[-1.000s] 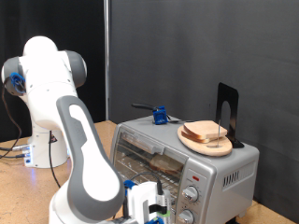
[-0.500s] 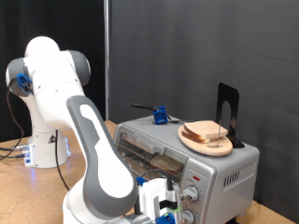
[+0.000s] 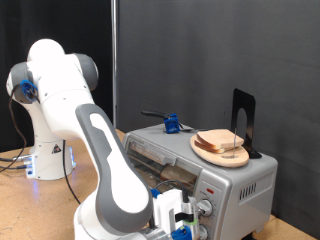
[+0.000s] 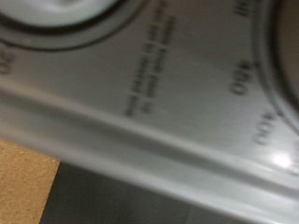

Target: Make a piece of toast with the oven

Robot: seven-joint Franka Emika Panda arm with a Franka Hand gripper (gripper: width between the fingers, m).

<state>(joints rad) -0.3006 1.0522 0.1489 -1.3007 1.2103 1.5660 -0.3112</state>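
Two pale slices of toast with tan crusts lie on a round wooden plate (image 3: 203, 149) atop the silver-grey countertop toaster oven (image 3: 246, 184); another browned slice (image 3: 182, 173) sits on the rack inside it. The gripper (image 3: 184, 222) hangs at the oven's knobs (image 3: 206, 208); whether its jaws are released or clenched cannot be told. The wrist view shows only the oven's panel (image 4: 177, 121) close up, with dial numbers, above the brown desk (image 4: 28, 182).

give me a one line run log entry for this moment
gripper: at oven front by knobs | wrist view: dial markings up close | toast: on plate atop oven | holding: nothing
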